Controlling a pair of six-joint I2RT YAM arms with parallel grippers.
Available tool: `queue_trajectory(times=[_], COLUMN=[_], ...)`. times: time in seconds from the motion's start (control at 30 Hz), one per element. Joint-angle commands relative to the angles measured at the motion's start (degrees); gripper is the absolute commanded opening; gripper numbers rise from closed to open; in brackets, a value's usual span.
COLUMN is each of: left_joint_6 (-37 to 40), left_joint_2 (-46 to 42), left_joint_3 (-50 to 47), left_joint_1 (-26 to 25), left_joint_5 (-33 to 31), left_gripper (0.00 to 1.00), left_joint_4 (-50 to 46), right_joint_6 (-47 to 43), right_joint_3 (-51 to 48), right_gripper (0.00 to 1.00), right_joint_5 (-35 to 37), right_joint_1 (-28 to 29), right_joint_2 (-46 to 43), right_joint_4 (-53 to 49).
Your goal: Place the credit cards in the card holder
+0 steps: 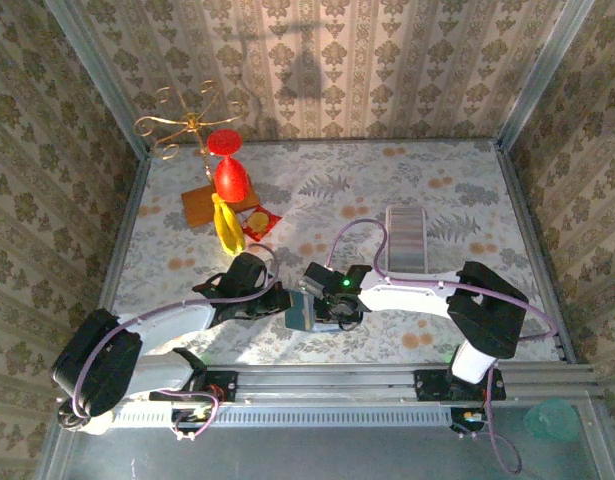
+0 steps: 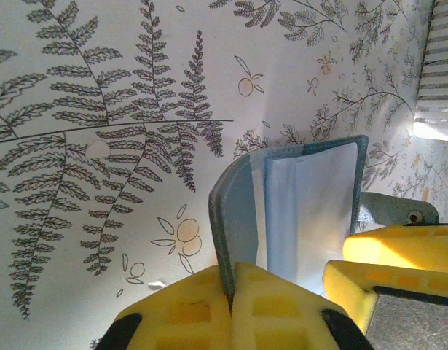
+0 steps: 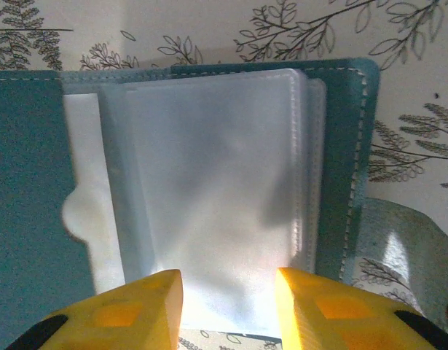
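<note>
1. The left tool [image 2: 229, 293] has its fingers closed on only the thin edge of the card holder's [image 2: 234, 211] teal cover. A sideways push from the other arm could pull that edge free. The holder would then likely fall shut.
2. The clear sleeves [image 3: 209, 182] look limp and lie stacked close together. A card pressed in at a slant could buckle them, or slip between two sleeves instead of into a pocket.
3. The right tool [image 3: 227, 295] has its jaws partly apart, straddling the lower edge of the sleeves. It grips nothing that I can make out.
4. The card holder lies open between the two tools, near the front middle of the tabletop. Its cover is in the left tool, and its sleeves face the right tool, just in front of it.
</note>
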Motion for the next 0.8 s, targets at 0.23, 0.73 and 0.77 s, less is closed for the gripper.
queue_trajectory(times=[0.23, 0.73, 0.77], left_joint_6=[-0.81, -3.46, -3.70], left_joint_2=[2.37, 4.79, 4.82], left_joint_3=[-1.83, -6.12, -6.31], left_joint_1=[-0.51, -0.56, -0.60], left_joint_5=[-0.63, -0.84, -0.84], left_gripper=[0.00, 0.04, 0.04], left_joint_4=[1.95, 7.05, 7.42], right_joint_6=[2.24, 4.85, 4.99], right_joint_3=[-0.55, -5.62, -5.77], right_gripper=[0.47, 0.50, 0.50], right_joint_5=[-2.43, -8.49, -8.93], right_joint_1=[0.67, 0.76, 0.76], right_joint_2=[3.86, 1.17, 1.23], right_joint_4=[5.04, 27.56, 28.41])
